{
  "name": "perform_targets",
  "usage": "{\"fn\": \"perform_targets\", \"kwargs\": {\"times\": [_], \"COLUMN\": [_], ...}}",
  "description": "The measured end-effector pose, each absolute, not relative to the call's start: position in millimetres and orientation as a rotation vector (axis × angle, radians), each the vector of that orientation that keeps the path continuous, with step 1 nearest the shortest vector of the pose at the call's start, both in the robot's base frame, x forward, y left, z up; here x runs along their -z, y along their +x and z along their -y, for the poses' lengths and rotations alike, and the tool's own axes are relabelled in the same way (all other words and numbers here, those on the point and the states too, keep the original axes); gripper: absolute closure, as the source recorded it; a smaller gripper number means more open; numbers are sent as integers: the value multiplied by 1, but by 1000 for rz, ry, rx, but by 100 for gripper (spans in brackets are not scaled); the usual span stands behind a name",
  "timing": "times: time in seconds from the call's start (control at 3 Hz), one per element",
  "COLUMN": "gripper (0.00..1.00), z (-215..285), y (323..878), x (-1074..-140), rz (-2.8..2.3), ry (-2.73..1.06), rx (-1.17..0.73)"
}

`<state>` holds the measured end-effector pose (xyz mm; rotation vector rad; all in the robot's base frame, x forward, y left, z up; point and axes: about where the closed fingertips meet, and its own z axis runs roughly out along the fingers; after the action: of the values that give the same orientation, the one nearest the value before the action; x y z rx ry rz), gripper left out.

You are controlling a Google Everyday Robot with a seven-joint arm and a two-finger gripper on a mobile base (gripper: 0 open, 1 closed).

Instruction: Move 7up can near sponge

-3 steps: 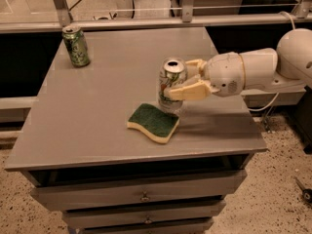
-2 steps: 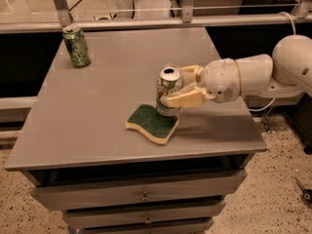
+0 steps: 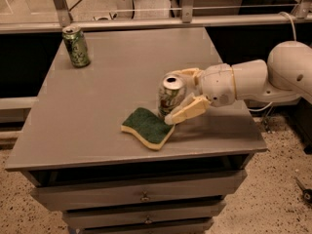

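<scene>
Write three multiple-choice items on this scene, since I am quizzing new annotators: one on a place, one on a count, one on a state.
1. Where is the 7up can?
A. Right beside the sponge, towards the front of the table.
B. At the table's far left corner.
C. On the floor.

2. How many cans are on the table?
A. One.
B. Four.
C. Two.

3. What is the claw doing?
A. Hanging open above the sponge.
B. Open around the 7up can.
C. Shut on the sponge.

Key:
1 A, the can sits at the sponge's right end.
2 C, the 7up can plus a dark green can at the far left corner.
3 B, its fingers are open around the can.
</scene>
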<state>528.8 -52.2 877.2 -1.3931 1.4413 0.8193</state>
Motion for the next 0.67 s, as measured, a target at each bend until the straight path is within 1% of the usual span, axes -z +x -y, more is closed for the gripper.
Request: {"fn": "perform_targets", "kwargs": {"times": [0.33, 0.67], "gripper": [0, 0], "z": [54, 67], "y": [534, 536], "x": [-874, -875], "rz": [-1451, -1470], "ry": [-1392, -1381], "rx": [-787, -754]}}
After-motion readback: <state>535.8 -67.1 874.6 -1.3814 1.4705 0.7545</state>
